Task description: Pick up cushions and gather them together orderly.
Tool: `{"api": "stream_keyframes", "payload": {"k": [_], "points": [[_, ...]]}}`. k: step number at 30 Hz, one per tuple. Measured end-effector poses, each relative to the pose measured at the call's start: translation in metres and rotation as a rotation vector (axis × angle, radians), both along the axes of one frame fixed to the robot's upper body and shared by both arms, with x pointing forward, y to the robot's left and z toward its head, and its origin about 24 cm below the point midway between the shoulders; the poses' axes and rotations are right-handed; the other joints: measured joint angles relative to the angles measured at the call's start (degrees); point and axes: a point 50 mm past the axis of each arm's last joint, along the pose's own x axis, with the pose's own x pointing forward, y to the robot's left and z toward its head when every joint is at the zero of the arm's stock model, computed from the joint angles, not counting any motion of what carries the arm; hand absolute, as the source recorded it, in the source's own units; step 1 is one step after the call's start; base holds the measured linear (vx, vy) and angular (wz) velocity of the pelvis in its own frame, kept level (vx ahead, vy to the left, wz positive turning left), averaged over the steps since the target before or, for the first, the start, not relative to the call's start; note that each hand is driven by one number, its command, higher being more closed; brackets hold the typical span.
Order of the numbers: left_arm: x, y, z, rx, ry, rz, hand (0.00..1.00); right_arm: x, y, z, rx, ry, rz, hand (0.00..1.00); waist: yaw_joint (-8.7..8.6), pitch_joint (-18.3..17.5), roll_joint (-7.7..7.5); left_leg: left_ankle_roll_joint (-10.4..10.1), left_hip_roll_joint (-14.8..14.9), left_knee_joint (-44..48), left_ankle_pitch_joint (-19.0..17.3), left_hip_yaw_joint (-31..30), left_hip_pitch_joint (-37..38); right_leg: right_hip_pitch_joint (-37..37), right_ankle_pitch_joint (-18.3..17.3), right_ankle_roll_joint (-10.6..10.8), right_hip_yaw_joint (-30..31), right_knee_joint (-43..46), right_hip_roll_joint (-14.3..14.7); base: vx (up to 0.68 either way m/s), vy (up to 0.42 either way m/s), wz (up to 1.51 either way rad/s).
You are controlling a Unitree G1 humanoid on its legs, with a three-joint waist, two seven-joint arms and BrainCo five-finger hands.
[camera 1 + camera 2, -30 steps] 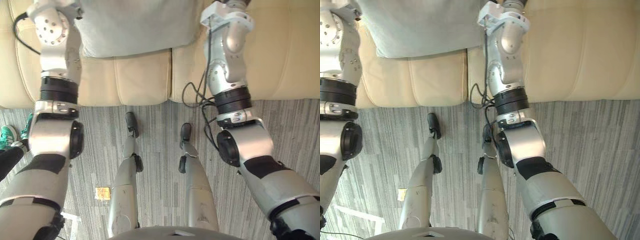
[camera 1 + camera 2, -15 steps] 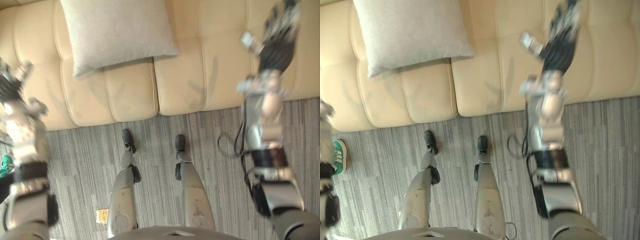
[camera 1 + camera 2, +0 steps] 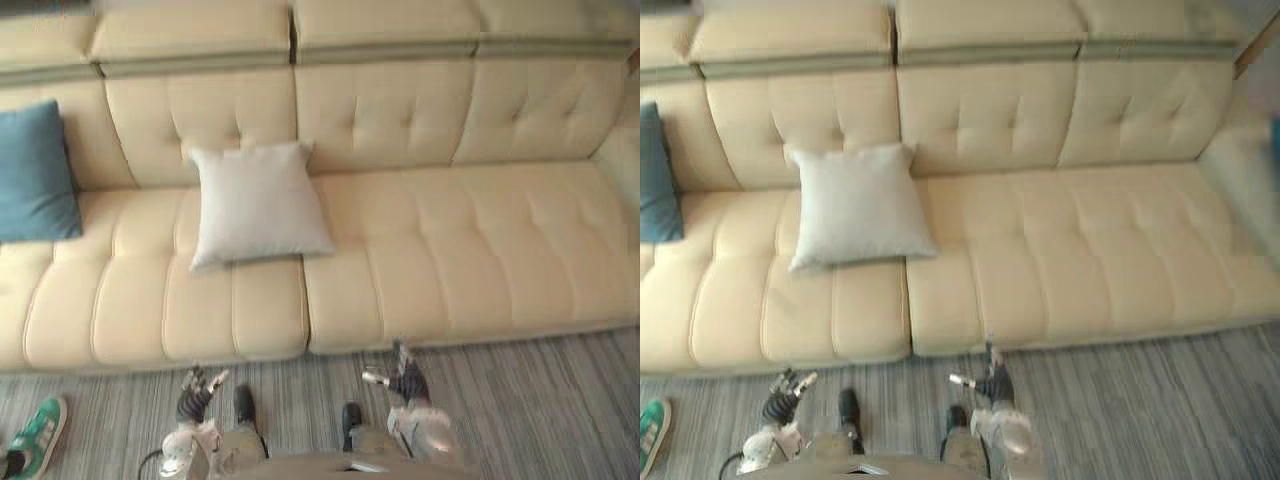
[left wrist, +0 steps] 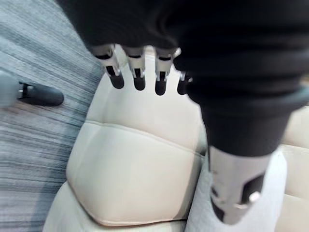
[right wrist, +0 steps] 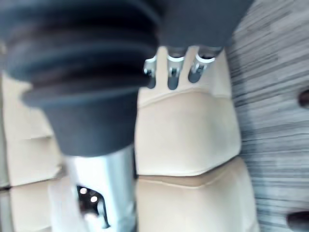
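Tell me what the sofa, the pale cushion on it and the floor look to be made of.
The cream tufted sofa looks like leather or imitation leather: smooth, faintly shiny, button-tufted panels. The pale grey square cushion looks like woven cloth: matte, soft-edged. The grey streaked floor is probably low-pile carpet, though vinyl cannot be excluded.

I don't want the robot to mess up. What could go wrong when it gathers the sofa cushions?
1. The blue cushion sits at the far left end of the sofa, apart from the grey cushion; stepping that way, the robot might bump the person's green shoe on the floor.
2. The left hand and right hand hang low, open and empty; a soft cushion might slip from a loose grip.
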Motion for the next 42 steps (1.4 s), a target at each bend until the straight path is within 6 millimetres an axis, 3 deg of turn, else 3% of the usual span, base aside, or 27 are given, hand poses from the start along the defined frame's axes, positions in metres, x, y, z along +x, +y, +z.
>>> {"api": "stream_keyframes", "payload": {"k": [4,9,11,12,13,14,15,16,17,19,20,22,23,25,27,28,30,31,32,34,35,38,40,42], "points": [[-0.025,0.0,-0.015,-0.032,0.131,0.046,0.0,-0.018,-0.003,-0.02,-0.009,0.142,-0.019,0.0,0.11,-1.11,-0.12,-0.51,0.0,-0.35,-0.98,1.07,4.37,4.32,0.66,0.22,1.3,-1.98,0.12,0.01,0.01,-0.17],[-0.029,0.003,-0.02,-0.045,0.178,0.094,0.0,-0.022,-0.01,-0.031,-0.006,0.226,-0.065,0.0,-0.04,-1.26,-0.4,-0.38,-0.61,-0.35,-1.21,2.78,5.64,5.03,3.02,0.84,4.08,-4.27,0.02,-0.02,0.02,-0.26],[-0.028,0.008,-0.02,-0.035,0.186,0.128,0.0,-0.022,-0.009,-0.033,0.0,0.24,-0.063,0.0,-0.19,-0.68,-2.03,0.45,-1.6,0.03,-1.93,2.35,5.65,4.72,3.43,0.52,4.1,-4.05,-0.58,-0.03,0.037,-0.1],[-0.029,0.01,-0.02,-0.034,0.185,0.141,0.0,-0.023,-0.006,-0.033,0.007,0.243,-0.063,0.0,-0.01,-0.86,-2.24,0.43,-2.22,0.02,-2.63,1.5,5.64,4.73,3.31,-0.06,4.14,-4.36,-0.97,-0.02,0.045,-0.04],[-0.031,0.009,-0.02,-0.039,0.192,0.151,0.0,-0.024,-0.008,-0.033,0.003,0.246,-0.066,0.0,0.27,-1.24,-1.61,1.15,-2.49,-0.04,-2.85,-0.82,5.3,5.55,1.67,-4.26,1.58,-5.38,-1.42,0.01,0.047,-0.09],[-0.031,0.008,-0.021,-0.043,0.194,0.156,0.0,-0.022,-0.012,-0.033,-0.006,0.242,-0.07,0.0,0.37,-1.12,-0.5,2.57,-1.37,-0.32,-2.24,-0.9,4.82,4.31,-1.0,-4.5,-1.29,0.77,-1.84,0.0,0.048,0.04],[-0.033,0.009,-0.021,-0.04,0.2,0.162,0.0,-0.021,-0.011,-0.033,-0.001,0.239,-0.073,0.0,-0.03,-0.64,-0.4,2.64,-1.78,-0.31,-2.2,-1.28,4.98,2.84,-2.37,-3.12,-2.37,9.0,-2.91,0.01,0.028,0.27],[-0.034,0.014,-0.02,-0.027,0.204,0.164,0.0,-0.023,-0.008,-0.034,0.007,0.25,-0.077,0.0,-0.55,-0.93,-1.45,2.96,-2.54,-0.31,-1.95,-2.43,5.15,2.75,-2.86,-2.6,-2.8,15.37,-3.57,0.0,-0.004,0.57],[-0.035,0.025,-0.018,0.004,0.206,0.176,0.0,-0.029,-0.006,-0.039,0.019,0.286,-0.084,0.0,-0.1,-1.93,-3.11,2.5,-3.99,0.05,-1.99,-3.86,5.53,3.32,-3.07,-0.96,-3.41,16.22,-4.07,0.07,-0.005,0.46],[-0.036,0.027,-0.018,0.007,0.208,0.184,0.0,-0.03,-0.006,-0.04,0.018,0.299,-0.081,0.0,1.11,-3.41,-3.19,2.33,-4.13,0.05,-2.07,-5.35,3.65,5.31,-2.1,0.5,-3.19,8.75,-3.17,0.04,0.004,0.01],[-0.036,0.027,-0.018,0.008,0.209,0.186,0.0,-0.02,-0.005,-0.038,0.019,0.275,-0.072,0.0,1.66,-3.78,-3.52,2.24,-4.42,0.53,-1.98,-5.77,1.38,6.43,-1.16,0.91,-3.2,2.05,-3.18,-0.05,0.014,-0.22],[-0.032,0.025,-0.018,0.003,0.206,0.178,0.0,-0.004,-0.004,-0.032,0.013,0.236,-0.056,0.0,1.56,-3.35,-2.88,2.24,-3.84,3.24,-2.0,-5.65,-3.08,6.67,1.28,2.12,-3.27,-4.76,-2.79,-0.1,0.019,-0.16],[-0.026,0.02,-0.018,-0.004,0.201,0.151,0.0,0.005,-0.005,-0.029,-0.003,0.215,-0.035,0.0,1.34,-2.26,-2.17,2.2,-3.43,4.03,-1.98,-5.74,-4.21,6.96,2.6,1.5,-3.29,-7.14,-2.34,-0.14,0.02,-0.01],[-0.023,0.013,-0.02,-0.013,0.211,0.113,0.0,0.006,-0.01,-0.028,-0.021,0.211,-0.034,0.0,1.12,-0.21,-0.29,2.15,-3.56,4.0,-2.0,-6.06,-3.18,7.98,3.08,1.59,-3.37,-7.84,-2.35,-0.17,0.036,0.01],[-0.018,0.007,-0.02,-0.014,0.21,0.085,0.0,0.003,-0.016,-0.028,-0.035,0.218,-0.054,0.0,0.82,0.55,0.31,1.94,-4.02,2.19,-1.92,-6.05,-0.58,8.49,2.25,1.28,-3.05,-6.23,-2.64,-0.1,0.024,-0.14],[-0.018,0.005,-0.02,-0.006,0.216,0.061,0.0,0.001,-0.019,-0.029,-0.041,0.223,-0.065,0.0,0.29,0.8,0.27,0.29,-4.16,2.25,-3.15,-6.05,-0.06,7.91,1.65,0.73,-2.11,-5.18,-2.88,-0.04,0.053,-0.37],[-0.017,0.006,-0.02,-0.008,0.209,0.069,0.0,-0.008,-0.02,-0.032,-0.026,0.244,-0.103,0.0,0.44,0.86,-0.42,2.21,-5.16,9.08,-5.22,-7.1,-1.25,6.2,1.36,0.65,1.09,-4.16,-4.06,0.0,0.063,-0.81],[-0.019,0.005,-0.021,-0.013,0.216,0.088,0.0,-0.011,-0.026,-0.032,-0.026,0.249,-0.135,0.0,0.03,0.81,-0.31,4.52,-6.21,16.79,-11.61,-9.27,-1.02,5.22,1.5,0.69,4.95,-3.56,-3.76,0.04,0.047,-1.5],[-0.022,0.005,-0.021,-0.015,0.223,0.09,0.0,-0.016,-0.029,-0.034,-0.029,0.261,-0.149,0.0,0.02,0.65,0.0,2.64,-6.46,18.5,-15.8,-11.31,0.11,4.63,1.88,0.89,8.23,-3.7,-2.79,0.03,0.06,-1.5],[-0.026,0.006,-0.022,-0.018,0.233,0.088,0.0,-0.025,-0.033,-0.036,-0.033,0.289,-0.16,0.0,-0.44,-0.02,-0.6,1.07,-7.21,18.11,-18.4,-11.19,1.0,4.2,2.6,0.74,12.14,-4.7,-2.08,0.01,0.081,-1.21],[-0.025,0.008,-0.022,-0.017,0.228,0.079,0.0,-0.039,-0.035,-0.042,-0.029,0.344,-0.177,0.0,-1.02,-0.68,-1.0,0.9,-8.28,17.26,-19.61,-10.86,1.75,3.53,3.94,-0.55,14.95,-6.33,-1.93,0.02,0.1,-1.21],[-0.024,0.013,-0.022,0.018,0.244,0.024,0.0,-0.051,-0.033,-0.047,0.0,0.39,-0.223,0.0,-3.11,-1.44,-2.71,1.28,-8.12,15.52,-19.95,-7.04,2.16,2.24,6.56,-1.6,17.2,-8.57,-1.67,0.03,0.077,-0.87],[-0.019,0.01,-0.021,0.032,0.246,-0.032,0.0,-0.05,-0.036,-0.047,0.013,0.384,-0.261,0.0,-3.4,-1.08,-2.12,1.19,-7.79,15.28,-20.12,-5.33,3.27,1.88,9.82,0.13,17.63,-8.87,-0.75,0.12,0.021,-0.71],[-0.018,0.008,-0.022,0.036,0.25,-0.056,0.0,-0.049,-0.038,-0.046,0.019,0.379,-0.275,0.0,-3.34,-1.05,-1.46,2.37,-7.44,15.56,-20.02,-4.56,4.54,1.71,10.7,0.33,19.45,-9.15,0.46,0.14,0.019,-0.87]]}}
